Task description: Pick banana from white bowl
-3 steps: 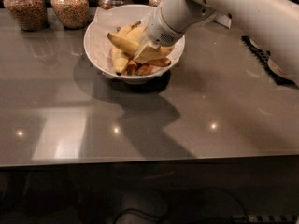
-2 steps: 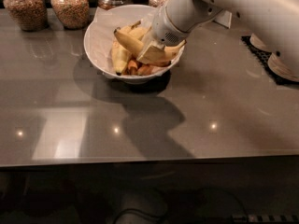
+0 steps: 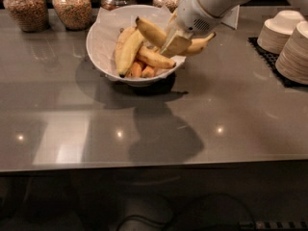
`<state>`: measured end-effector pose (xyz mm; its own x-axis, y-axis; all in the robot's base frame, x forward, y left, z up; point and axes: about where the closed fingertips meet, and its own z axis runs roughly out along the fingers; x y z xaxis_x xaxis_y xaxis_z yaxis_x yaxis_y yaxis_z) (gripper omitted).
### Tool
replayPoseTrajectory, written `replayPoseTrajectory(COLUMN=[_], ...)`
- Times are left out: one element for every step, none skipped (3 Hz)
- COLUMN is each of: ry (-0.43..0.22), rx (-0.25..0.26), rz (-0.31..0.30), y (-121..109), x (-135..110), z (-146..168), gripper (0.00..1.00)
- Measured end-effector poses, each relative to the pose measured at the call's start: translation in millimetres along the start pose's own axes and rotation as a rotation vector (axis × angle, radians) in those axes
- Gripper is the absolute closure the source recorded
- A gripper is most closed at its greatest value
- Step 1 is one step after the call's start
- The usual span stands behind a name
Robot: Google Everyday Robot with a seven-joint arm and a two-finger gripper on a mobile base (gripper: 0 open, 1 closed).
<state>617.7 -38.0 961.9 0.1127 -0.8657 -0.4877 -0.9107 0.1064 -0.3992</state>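
A: How is the arm posed?
B: It is slanted down from upper right; the gripper point(image 3: 174, 38) is closed on the banana point(image 3: 166, 36), held above the white bowl point(image 3: 103, 42) (right rim).
A: Other fruit?
B: Left inside.
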Motion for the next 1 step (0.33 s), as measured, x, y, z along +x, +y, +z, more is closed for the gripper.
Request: replayPoseTrajectory(ry=[0.058], rx=[-0.02], rz=[-0.047], y=[14.8], x=[5.9], z=[-31.9], gripper=[1.0])
